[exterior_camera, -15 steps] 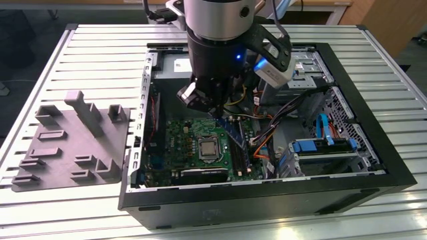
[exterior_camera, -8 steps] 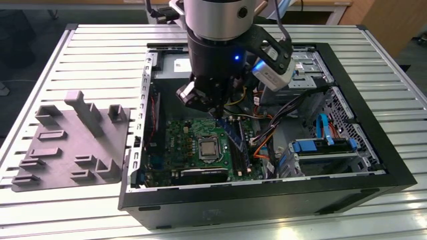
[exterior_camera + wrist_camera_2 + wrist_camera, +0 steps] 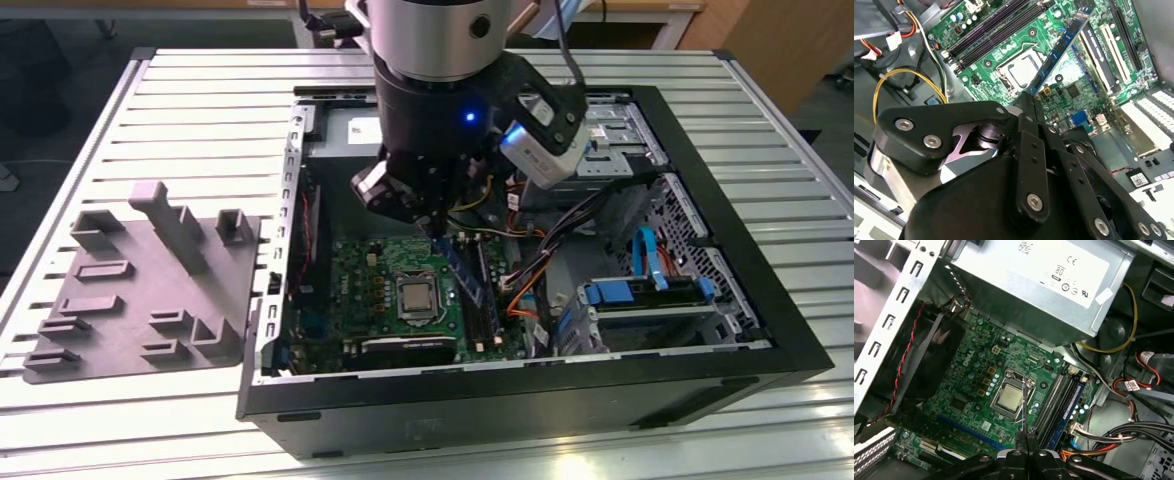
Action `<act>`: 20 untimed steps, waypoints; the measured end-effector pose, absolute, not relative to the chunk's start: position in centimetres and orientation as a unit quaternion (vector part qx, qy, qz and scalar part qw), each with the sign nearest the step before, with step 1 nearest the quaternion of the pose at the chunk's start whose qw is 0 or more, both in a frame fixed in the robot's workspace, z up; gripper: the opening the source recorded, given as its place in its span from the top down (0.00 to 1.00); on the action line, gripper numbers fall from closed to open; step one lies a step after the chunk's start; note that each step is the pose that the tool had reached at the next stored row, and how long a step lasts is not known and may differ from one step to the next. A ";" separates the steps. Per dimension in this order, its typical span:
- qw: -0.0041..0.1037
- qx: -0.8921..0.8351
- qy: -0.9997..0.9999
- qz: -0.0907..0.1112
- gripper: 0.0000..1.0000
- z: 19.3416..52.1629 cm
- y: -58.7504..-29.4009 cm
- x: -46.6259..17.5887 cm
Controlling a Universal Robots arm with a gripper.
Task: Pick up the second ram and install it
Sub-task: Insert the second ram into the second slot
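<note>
My jaws are pinched narrow on the long, flat blue memory stick, holding it on edge over the green motherboard inside the open black computer case; in the first wrist view it hangs between the silver processor and the long black memory slots.
</note>
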State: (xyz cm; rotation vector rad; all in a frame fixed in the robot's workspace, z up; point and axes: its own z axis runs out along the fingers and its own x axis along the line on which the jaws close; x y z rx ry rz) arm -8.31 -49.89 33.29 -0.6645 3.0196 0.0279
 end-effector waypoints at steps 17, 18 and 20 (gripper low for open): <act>0.025 -0.143 0.989 0.007 0.88 33.3 -49.9 -8.3; 0.025 -0.138 0.990 0.007 0.88 33.2 -49.9 -8.3; 0.025 -0.129 0.991 0.007 0.88 33.2 -49.9 -8.3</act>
